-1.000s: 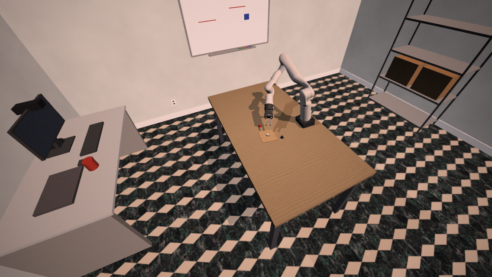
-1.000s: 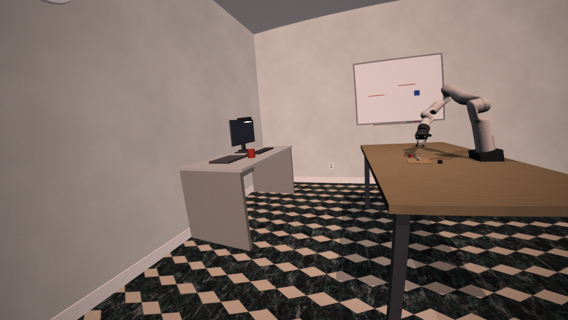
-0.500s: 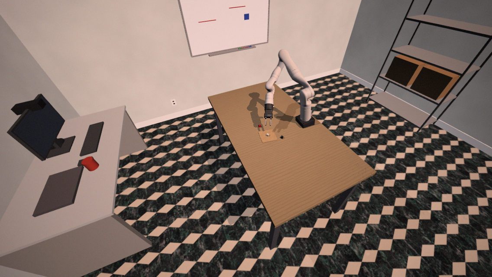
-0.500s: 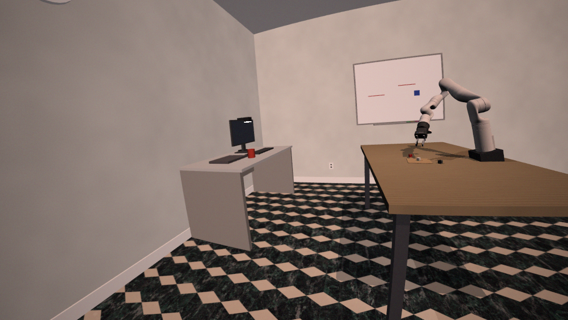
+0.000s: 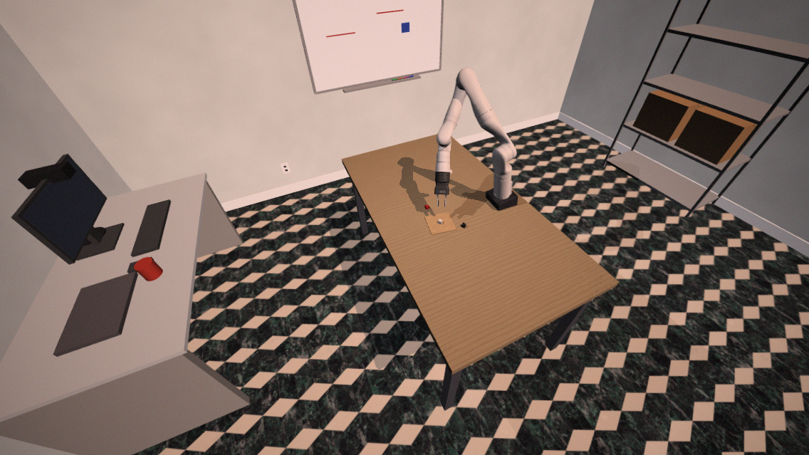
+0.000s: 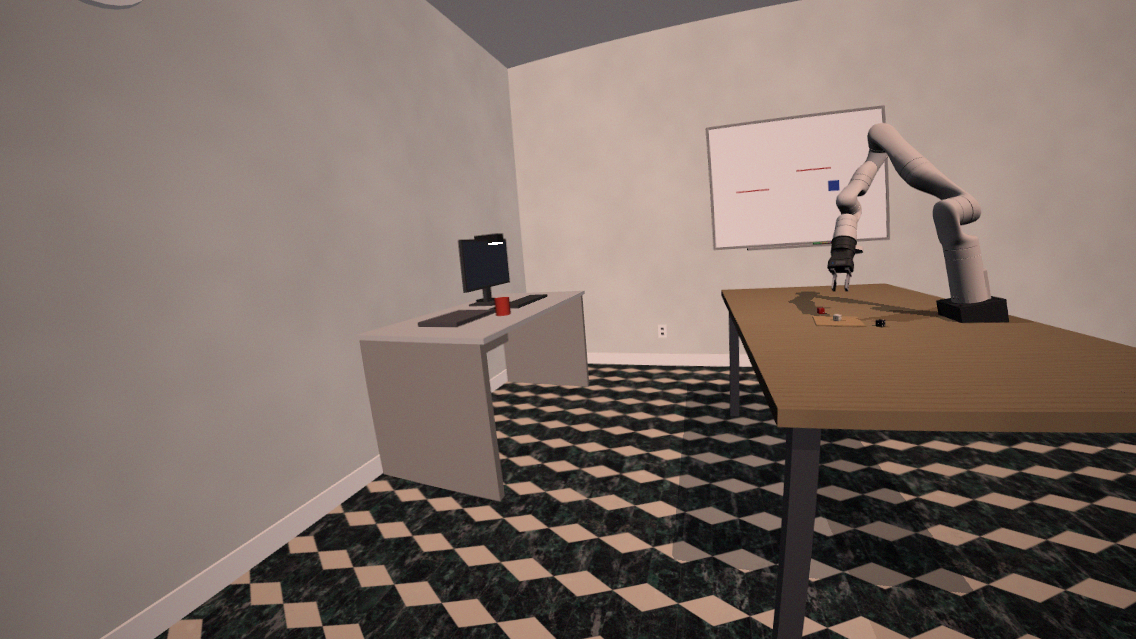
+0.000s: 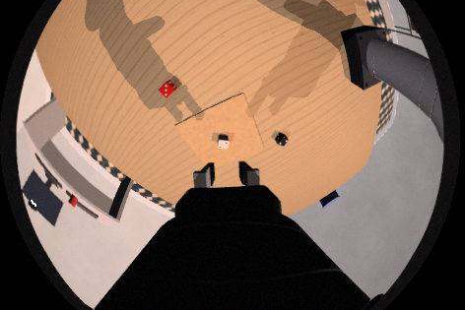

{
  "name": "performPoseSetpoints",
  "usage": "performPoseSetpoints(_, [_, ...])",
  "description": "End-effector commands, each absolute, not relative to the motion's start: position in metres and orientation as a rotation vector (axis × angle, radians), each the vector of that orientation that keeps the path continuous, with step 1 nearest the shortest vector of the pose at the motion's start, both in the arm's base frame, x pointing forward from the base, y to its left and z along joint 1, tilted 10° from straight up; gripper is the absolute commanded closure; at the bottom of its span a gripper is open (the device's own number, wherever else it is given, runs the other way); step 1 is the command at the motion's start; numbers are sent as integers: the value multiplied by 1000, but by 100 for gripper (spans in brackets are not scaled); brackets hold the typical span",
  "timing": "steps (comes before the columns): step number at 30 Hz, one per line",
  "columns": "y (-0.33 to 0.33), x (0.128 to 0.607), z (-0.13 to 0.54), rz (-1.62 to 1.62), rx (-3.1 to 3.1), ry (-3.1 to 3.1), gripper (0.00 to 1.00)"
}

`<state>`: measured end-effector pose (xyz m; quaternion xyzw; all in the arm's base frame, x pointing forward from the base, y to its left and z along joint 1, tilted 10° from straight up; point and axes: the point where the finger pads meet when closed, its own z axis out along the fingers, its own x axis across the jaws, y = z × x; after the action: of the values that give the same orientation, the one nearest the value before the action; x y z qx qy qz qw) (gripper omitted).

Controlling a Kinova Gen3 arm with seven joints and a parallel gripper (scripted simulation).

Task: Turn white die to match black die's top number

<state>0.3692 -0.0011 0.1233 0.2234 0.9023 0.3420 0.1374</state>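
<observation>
The white die (image 7: 224,142) lies on the small tan mat (image 7: 220,128), well inside its edges; it also shows in the top view (image 5: 440,220) and the exterior view (image 6: 835,317). The black die (image 7: 282,138) (image 5: 463,224) lies on the table just off the mat's side. The red die (image 7: 167,91) (image 5: 426,206) lies on the table on the mat's other side. My gripper (image 7: 227,169) (image 6: 840,286) is open and empty, well above the mat (image 5: 441,206) and the white die. The pips are too small to read.
The arm's base (image 5: 500,199) stands on the table beyond the black die. A desk (image 5: 101,283) with a monitor and a red cup stands to the left, and a shelf rack (image 5: 709,92) to the right.
</observation>
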Motion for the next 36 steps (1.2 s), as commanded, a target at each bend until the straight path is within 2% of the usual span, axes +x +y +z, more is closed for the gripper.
performPoseSetpoints(1, [8, 374, 133, 815, 561, 2685, 30])
performPoseSetpoints(18, [23, 379, 144, 386, 628, 2840, 30])
performPoseSetpoints(36, [31, 381, 151, 124, 663, 2897, 30])
